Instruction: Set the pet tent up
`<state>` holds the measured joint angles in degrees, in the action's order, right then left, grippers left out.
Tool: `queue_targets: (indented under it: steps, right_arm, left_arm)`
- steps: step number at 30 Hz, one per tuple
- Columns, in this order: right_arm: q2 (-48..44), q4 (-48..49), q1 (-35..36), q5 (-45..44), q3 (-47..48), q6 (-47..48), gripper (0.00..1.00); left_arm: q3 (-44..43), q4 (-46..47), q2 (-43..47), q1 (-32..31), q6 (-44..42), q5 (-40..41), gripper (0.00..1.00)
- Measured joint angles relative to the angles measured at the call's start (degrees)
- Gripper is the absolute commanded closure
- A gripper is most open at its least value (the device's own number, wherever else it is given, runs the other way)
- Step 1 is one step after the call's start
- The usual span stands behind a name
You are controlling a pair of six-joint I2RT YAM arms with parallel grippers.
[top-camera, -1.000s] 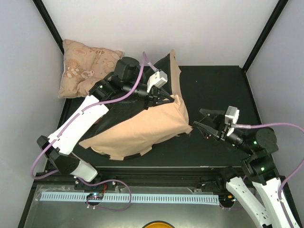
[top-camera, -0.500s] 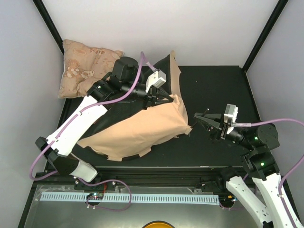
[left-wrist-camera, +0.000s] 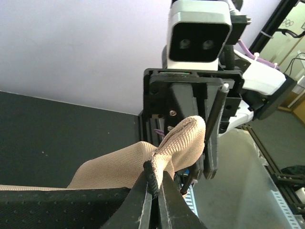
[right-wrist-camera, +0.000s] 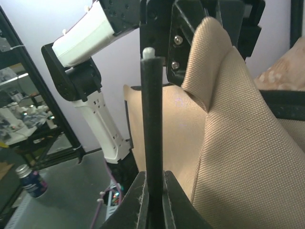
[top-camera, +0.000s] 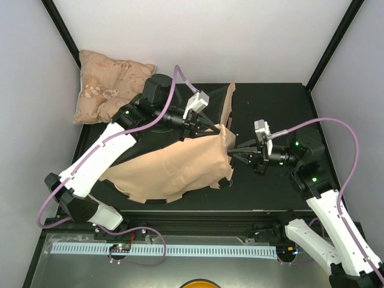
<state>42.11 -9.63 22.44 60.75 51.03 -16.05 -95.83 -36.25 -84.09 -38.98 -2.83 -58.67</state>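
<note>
Left jaws: pinched almost shut on a black-bound edge of the pet tent (left-wrist-camera: 178, 140) — tan fabric bunches up directly above the tips, low centre of the left wrist view.
Right jaws: clamped on a thin black pole (right-wrist-camera: 151, 119), which stands upright through the centre of the right wrist view with its white tip uppermost.
Jaw-to-jaw relation: the two pairs face each other at the tent's right corner, centre of the top view; whether they touch cannot be told.
Pole to fabric: the pole is just beside the raised tan fold, on its left in the right wrist view; contact cannot be told.
Tent position: slumped on the black desk (top-camera: 273, 108), centre-left of the top view — tan canvas spreads toward the lower left, and a tan flap with black lining stands up at upper centre.
Cushion (top-camera: 111, 84): beige and patterned, upper left of the top view, at the desk's far left corner beyond the left arm.
</note>
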Motion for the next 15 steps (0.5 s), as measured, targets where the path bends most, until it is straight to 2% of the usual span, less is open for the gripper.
queue_targets:
  steps: [15]
  right_arm:
    - [5.99, -3.19, 0.5, 5.84, -0.17, -1.44, 0.99]
  left_arm:
    - [3.28, 3.04, 0.17, 0.0, 1.64, -2.86, 0.98]
